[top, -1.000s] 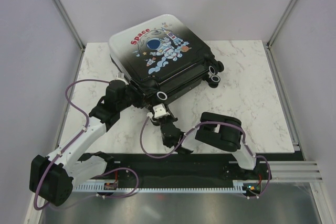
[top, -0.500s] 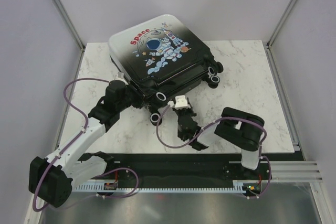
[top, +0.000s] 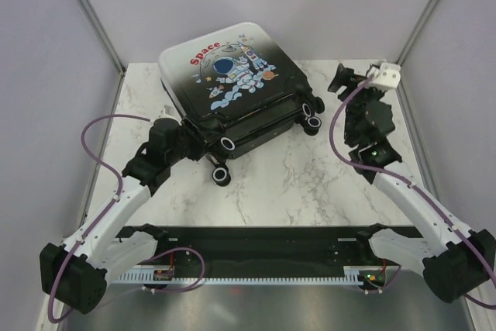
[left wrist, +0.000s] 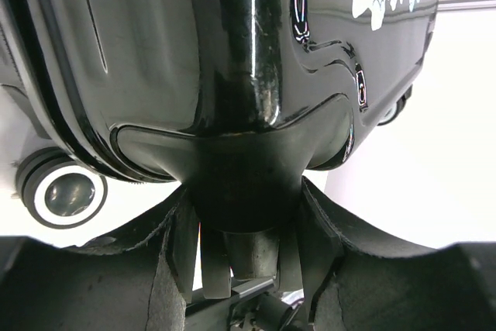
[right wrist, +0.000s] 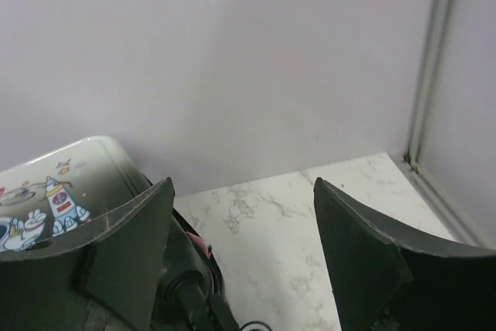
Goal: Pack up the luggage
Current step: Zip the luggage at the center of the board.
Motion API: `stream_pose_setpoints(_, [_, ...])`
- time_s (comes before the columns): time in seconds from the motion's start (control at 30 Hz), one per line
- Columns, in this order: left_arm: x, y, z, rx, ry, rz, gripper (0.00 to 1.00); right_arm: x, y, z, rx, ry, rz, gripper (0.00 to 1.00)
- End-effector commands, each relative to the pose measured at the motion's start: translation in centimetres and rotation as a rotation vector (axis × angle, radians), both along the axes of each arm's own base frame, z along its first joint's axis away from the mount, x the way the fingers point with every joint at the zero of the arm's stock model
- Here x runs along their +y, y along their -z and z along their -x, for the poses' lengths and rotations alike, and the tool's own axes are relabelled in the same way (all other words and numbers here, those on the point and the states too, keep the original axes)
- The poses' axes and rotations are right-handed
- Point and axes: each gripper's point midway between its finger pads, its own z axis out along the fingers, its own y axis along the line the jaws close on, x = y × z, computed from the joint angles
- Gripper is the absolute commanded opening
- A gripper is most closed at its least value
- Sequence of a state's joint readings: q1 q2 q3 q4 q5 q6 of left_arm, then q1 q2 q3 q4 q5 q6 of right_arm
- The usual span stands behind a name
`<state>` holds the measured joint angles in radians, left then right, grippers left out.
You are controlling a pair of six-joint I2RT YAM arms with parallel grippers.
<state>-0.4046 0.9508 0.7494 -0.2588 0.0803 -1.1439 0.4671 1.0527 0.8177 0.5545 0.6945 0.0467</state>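
Note:
The luggage (top: 232,75) lies flat and closed on the marble table (top: 349,176), astronaut and red "Space" print facing up, its wheels toward the near side. My left gripper (top: 188,139) is at its near-left corner. In the left wrist view the fingers (left wrist: 174,230) press both sides of the black wheel mount of the luggage (left wrist: 256,52), so that gripper (left wrist: 246,199) is shut on it. My right gripper (top: 341,81) hangs raised at the back right, apart from the luggage. It is open (right wrist: 242,187) with only table between the fingers; the luggage (right wrist: 46,184) shows at lower left.
A black wheel (top: 221,176) sticks out toward the near side, another (top: 312,122) at the luggage's right corner. Enclosure walls close in the table on three sides, with a metal post (top: 422,25) near the right arm. The black base rail (top: 256,242) runs along the near edge.
My right arm swung from the near wheels at front centre up to the back right, and its gripper went from shut to open. The luggage and my left gripper shifted slightly left.

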Motion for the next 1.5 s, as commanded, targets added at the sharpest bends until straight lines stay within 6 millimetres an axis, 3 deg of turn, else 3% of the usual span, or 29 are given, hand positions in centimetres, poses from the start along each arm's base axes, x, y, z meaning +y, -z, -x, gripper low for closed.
stream_pose_setpoints(0.0, [-0.4,-13.0,-0.7,-0.38,0.043,0.089,0.02,3.6,2.1,-2.3,0.263,-0.304,0.203,0.81])
stream_pose_setpoints(0.03, [-0.6,-12.9,-0.5,-0.382,0.072,0.066,0.02,3.9,2.6,-3.5,0.3,-0.362,0.21,0.82])
stream_pose_setpoints(0.07, [-0.8,-13.1,-0.4,-0.386,0.089,0.056,0.02,4.0,0.9,-4.0,0.311,-0.488,0.184,0.84])
stream_pose_setpoints(0.1, [-1.0,-12.9,-0.2,-0.385,0.116,0.036,0.02,4.1,2.6,-5.7,0.383,-0.54,0.164,0.86])
stream_pose_setpoints(0.13, [-0.9,-12.6,-0.1,-0.371,0.123,0.023,0.02,4.3,2.7,-6.4,0.416,-0.591,0.154,0.89])
stream_pose_setpoints(0.17, [-0.9,-12.7,0.0,-0.372,0.128,0.018,0.02,3.6,1.1,-6.9,0.437,-0.609,0.159,0.93])
stream_pose_setpoints(0.2, [-0.8,-12.7,0.2,-0.377,0.138,0.009,0.02,4.8,2.7,-7.9,0.494,-0.697,0.153,0.95])
stream_pose_setpoints(0.23, [-0.7,-12.2,0.3,-0.356,0.135,-0.001,0.02,5.1,2.6,-8.2,0.505,-0.724,0.155,0.96])
stream_pose_setpoints(0.27, [-0.5,-12.3,0.5,-0.359,0.133,-0.005,0.02,5.3,1.6,-8.3,0.498,-0.747,0.16,0.96])
stream_pose_setpoints(0.37, [0.1,-11.9,0.5,-0.345,0.123,-0.023,0.02,7.0,2.7,-7.7,0.589,-0.884,0.16,0.98])
stream_pose_setpoints(0.47, [0.5,-11.5,0.4,-0.332,0.112,-0.029,0.02,8.5,5.7,-6.3,0.688,-0.976,0.164,0.98])
stream_pose_setpoints(0.6, [0.2,-11.1,0.1,-0.32,0.142,-0.041,0.02,9.6,7.3,-4.6,0.729,-0.975,0.201,0.98])
stream_pose_setpoints(0.63, [0.0,-11.0,-0.1,-0.316,0.153,-0.047,0.02,10.0,8.5,-3.9,0.77,-0.983,0.211,0.98])
stream_pose_setpoints(0.7, [-0.3,-10.8,-0.1,-0.312,0.178,-0.058,0.02,10.0,9.3,-3.1,0.799,-0.975,0.234,0.98])
stream_pose_setpoints(0.83, [-0.7,-10.5,-0.5,-0.301,0.208,-0.071,0.02,9.3,12.7,-1.9,0.879,-0.926,0.313,0.97])
stream_pose_setpoints(1.03, [-1.0,-10.8,-0.3,-0.306,0.233,-0.074,0.02,7.0,13.5,-3.9,0.876,-0.773,0.397,0.96])
stream_pose_setpoints(1.23, [-0.5,-10.4,0.2,-0.3,0.221,-0.09,0.02,7.8,13.9,-6.2,0.853,-0.775,0.408,0.96])
stream_pose_setpoints(1.37, [0.1,-9.8,0.8,-0.286,0.198,-0.095,0.02,8.5,15.4,-7.3,0.89,-0.796,0.416,0.93])
stream_pose_setpoints(1.47, [0.5,-9.7,1.2,-0.283,0.179,-0.094,0.02,8.9,16.0,-7.6,0.904,-0.801,0.419,0.84])
